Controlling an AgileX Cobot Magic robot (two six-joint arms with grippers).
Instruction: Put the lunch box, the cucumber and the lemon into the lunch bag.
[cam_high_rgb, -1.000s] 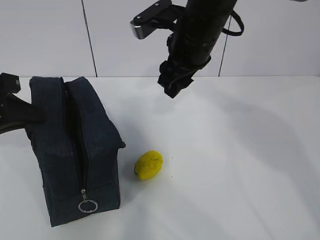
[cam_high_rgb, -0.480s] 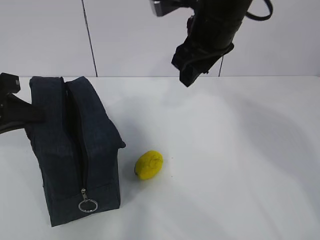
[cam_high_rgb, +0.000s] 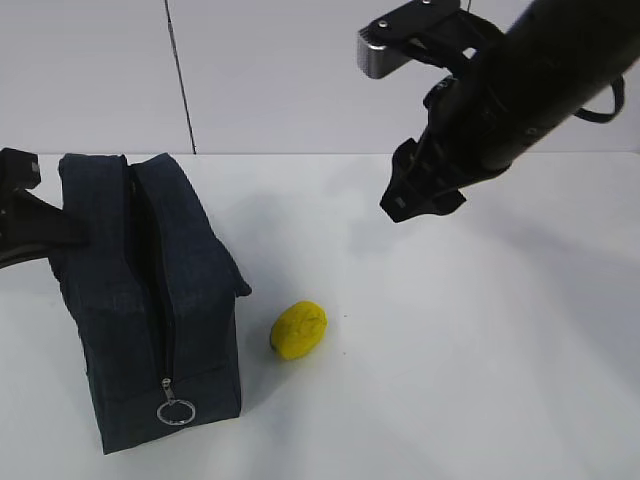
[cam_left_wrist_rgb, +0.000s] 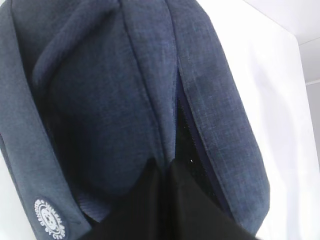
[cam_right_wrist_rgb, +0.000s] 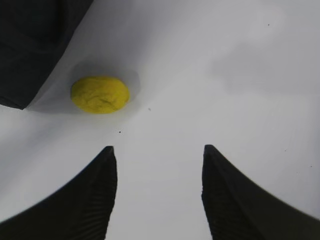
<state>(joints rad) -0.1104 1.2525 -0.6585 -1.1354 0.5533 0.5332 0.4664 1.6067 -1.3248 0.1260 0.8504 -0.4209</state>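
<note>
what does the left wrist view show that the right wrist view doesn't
Only the left wrist view shows the lunch bag's white round logo, its open zipper slit and the shut left gripper pressed against the fabric.

Only the right wrist view shows the lemon lying on the white table, and the right gripper, open with nothing between its fingers.

Both share the lunch bag, though the right wrist view catches just one dark corner of it.
</note>
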